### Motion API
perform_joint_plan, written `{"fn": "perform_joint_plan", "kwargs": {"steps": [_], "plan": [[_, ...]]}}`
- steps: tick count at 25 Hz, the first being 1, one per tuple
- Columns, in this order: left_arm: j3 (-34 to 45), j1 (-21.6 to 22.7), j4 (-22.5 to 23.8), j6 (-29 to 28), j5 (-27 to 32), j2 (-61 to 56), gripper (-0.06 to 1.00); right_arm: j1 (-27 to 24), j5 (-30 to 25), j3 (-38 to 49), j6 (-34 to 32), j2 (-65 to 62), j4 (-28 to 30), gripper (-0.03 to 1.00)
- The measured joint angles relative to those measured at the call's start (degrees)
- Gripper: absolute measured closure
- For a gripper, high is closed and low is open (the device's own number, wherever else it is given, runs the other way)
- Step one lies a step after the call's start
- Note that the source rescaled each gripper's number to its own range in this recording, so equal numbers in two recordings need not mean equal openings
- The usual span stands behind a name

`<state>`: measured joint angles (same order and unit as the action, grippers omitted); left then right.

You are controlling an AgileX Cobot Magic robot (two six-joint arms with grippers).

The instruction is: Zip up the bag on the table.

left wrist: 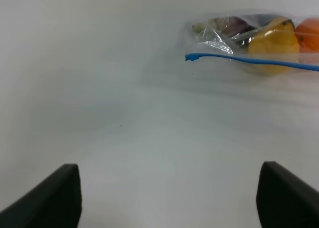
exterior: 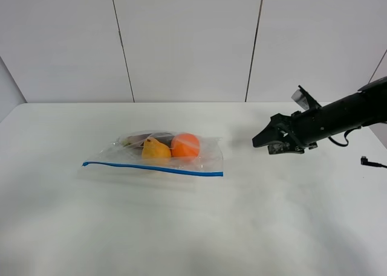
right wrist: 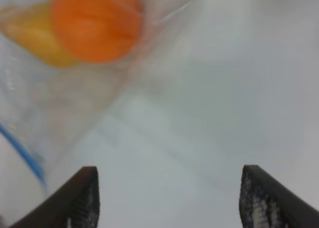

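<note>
Zip bag (exterior: pixel 158 155) sitting mid-table (exterior: pixel 193 227), zipper strip (exterior: pixel 152 167) toward the front edge, both grippers (exterior: pixel 273 144) (left wrist: pixel 169 198) spread wide and empty, so probably best pinning one end, then pinching along slowly.

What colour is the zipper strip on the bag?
Blue. The zipper strip runs along the near long edge of the clear bag; it shows best in the exterior high view.

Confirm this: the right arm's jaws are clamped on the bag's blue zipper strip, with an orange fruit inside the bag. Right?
Not clamped. The right gripper is open and clear of the bag, as the exterior high view shows. The zipper strip is blue and the orange fruit is inside.
</note>
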<state>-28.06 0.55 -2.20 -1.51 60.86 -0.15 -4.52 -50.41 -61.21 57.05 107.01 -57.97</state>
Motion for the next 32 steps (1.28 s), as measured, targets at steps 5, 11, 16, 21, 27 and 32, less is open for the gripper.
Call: {"fn": "perform_joint_plan", "kwargs": {"steps": [5,11,16,21,27,32], "plan": [[0.0,0.0,0.0,0.0,0.0,0.0,0.06,0.0,4.6,-4.18,-7.87,-2.55,16.34,-0.03],[0.0,0.0,0.0,0.0,0.0,0.0,0.06,0.0,13.08,-6.43,-26.32,-2.78,27.37,-0.03],[0.0,0.0,0.0,0.07,0.0,0.0,0.06,0.0,20.03,-6.43,-34.2,-2.78,33.22,-0.03],[0.0,0.0,0.0,0.07,0.0,0.0,0.06,0.0,22.14,-6.43,-35.41,-2.78,38.97,-0.03],[0.0,0.0,0.0,0.07,0.0,0.0,0.06,0.0,22.04,-6.43,-35.88,-2.78,42.09,-0.03],[0.0,0.0,0.0,0.07,0.0,0.0,0.06,0.0,22.39,-6.43,-43.33,-2.78,49.24,-0.03]]}}
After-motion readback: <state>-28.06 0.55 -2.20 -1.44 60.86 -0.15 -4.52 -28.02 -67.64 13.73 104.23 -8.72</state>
